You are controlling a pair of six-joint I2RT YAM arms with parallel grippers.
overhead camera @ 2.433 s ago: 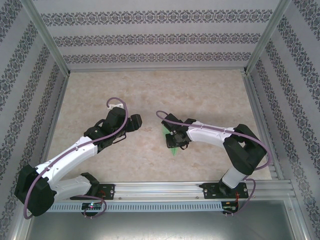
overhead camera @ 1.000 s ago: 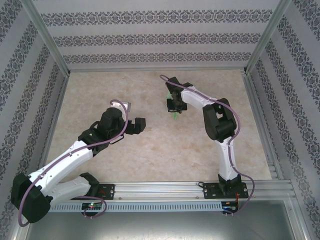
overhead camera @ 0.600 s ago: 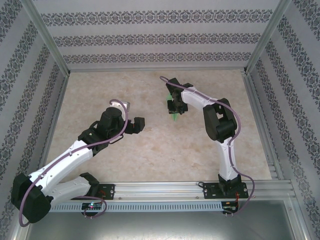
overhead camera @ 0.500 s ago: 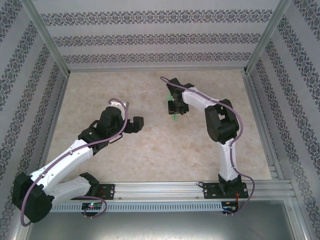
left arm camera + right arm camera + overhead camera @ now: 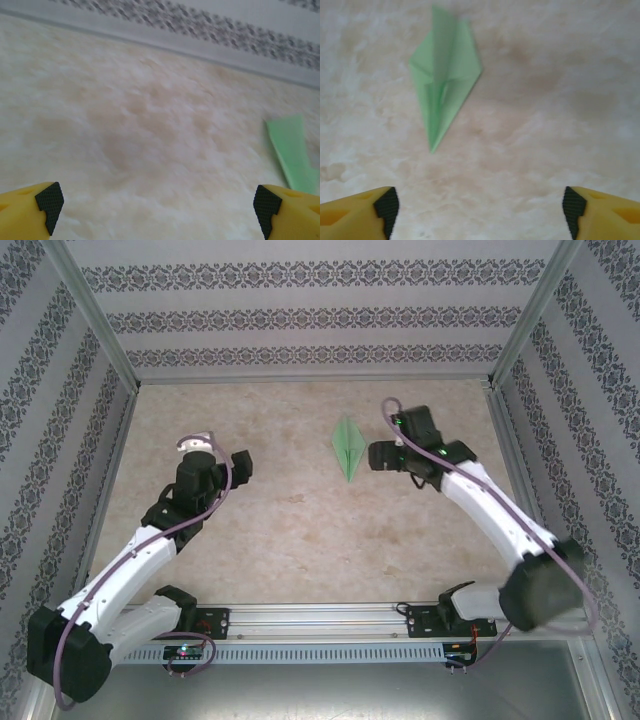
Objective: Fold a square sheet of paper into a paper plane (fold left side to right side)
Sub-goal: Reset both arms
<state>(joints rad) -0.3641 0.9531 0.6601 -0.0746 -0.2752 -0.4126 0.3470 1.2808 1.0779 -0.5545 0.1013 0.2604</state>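
Wide open and empty, the right claw [image 5: 378,455] of black body and yellow fingers [image 5: 386,204] hangs at the upper right of centre in the overhead view, its tips in the lower corners of its wrist view with bare table between them

Just left of it, untouched, lies the pale mint-green paper plane [image 5: 347,448], a narrow folded kite shape with a centre crease, flat on the table, its long point toward the bottom of the frame; in the right wrist view it sits upper left [image 5: 445,75]

By its shape the folding looks finished, which would explain why nothing pins it

Open too, the left claw [image 5: 240,465] waits at middle left, well apart

Below is a smooth beige marbled tabletop [image 5: 300,540], walled by pale wallpaper with dark ornamental bands [image 5: 320,318] and edged by an aluminium rail [image 5: 330,618]
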